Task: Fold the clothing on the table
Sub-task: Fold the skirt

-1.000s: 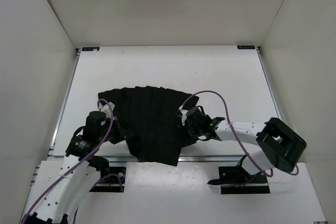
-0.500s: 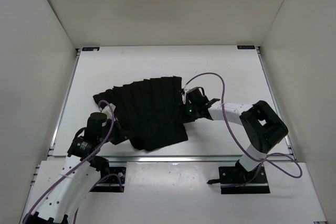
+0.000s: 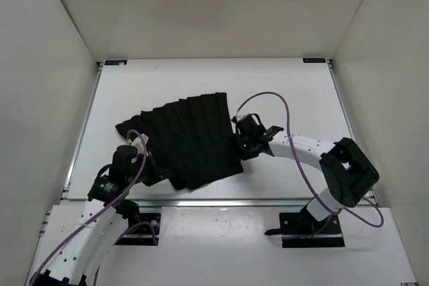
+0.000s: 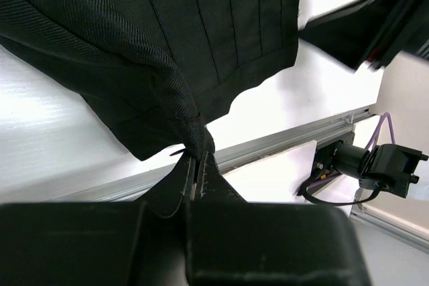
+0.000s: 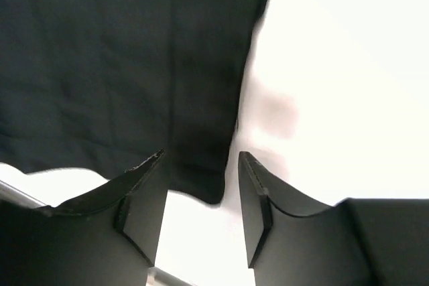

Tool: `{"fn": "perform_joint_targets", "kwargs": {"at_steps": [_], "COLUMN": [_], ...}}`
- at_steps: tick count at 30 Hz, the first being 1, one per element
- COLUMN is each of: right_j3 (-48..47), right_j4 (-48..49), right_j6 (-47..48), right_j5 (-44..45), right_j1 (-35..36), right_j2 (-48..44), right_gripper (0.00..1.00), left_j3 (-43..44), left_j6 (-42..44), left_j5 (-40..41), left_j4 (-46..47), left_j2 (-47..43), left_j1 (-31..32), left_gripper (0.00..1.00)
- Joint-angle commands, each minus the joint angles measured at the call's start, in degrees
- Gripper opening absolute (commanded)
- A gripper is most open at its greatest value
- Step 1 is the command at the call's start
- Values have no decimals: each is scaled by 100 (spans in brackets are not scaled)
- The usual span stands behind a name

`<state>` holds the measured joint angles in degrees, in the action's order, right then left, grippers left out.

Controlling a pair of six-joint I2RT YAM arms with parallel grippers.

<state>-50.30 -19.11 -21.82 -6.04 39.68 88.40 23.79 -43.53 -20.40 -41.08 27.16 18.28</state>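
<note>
Clothing (image 3: 191,142) lies spread a little left of the middle of the table (image 3: 201,82). Its pleats run from the far edge toward the near edge, and its near border sits close to the rail (image 3: 268,200) along that edge. Broad bare table lies open toward the far and right edges, with little room at the near edge. The right arm (image 3: 301,151) reaches in from the right edge to the clothing's right border, and the left arm (image 3: 107,185) sits at its near left border. The left jaws are together, clamped on a bunched fold of the clothing. The right jaws stand apart and grip nothing, with the clothing's near right corner just below and between them. I'd guess a fresh grasp there comes next.
</note>
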Motion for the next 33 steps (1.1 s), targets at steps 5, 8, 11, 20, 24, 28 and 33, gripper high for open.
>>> {"fn": "perform_joint_targets", "kwargs": {"at_steps": [5,8,11,20,24,28,33], "right_j3": [205,30,-111,2,-189,-1304,-4605], "right_j4": [-602,-856,-1059,-1015,-1314,-919,-1418], "right_j6": [-463,-490,-560,-499,149,1055,1565], "right_j5": [743,1017,1333,765,97,-737,-1198], "right_j1": [584,873,1190,754,-257,-1760,-2527], "right_j2": [177,527,958,577,-733,-755,309], "right_gripper": [45,46,42,0,0,0,0], "left_j3": [-6,11,64,47,484,1573,5101], "left_j6": [2,2,20,151,537,1178,1602], "left_j5": [-139,-131,-96,-156,-8,124,45], "left_j4": [135,118,48,109,591,1530,1271], "left_j2": [-70,-79,-96,122,869,2730,5016], "left_j1": [8,-26,-44,-35,-175,-675,-1011], "left_gripper": [0,0,0,0,0,0,0]}}
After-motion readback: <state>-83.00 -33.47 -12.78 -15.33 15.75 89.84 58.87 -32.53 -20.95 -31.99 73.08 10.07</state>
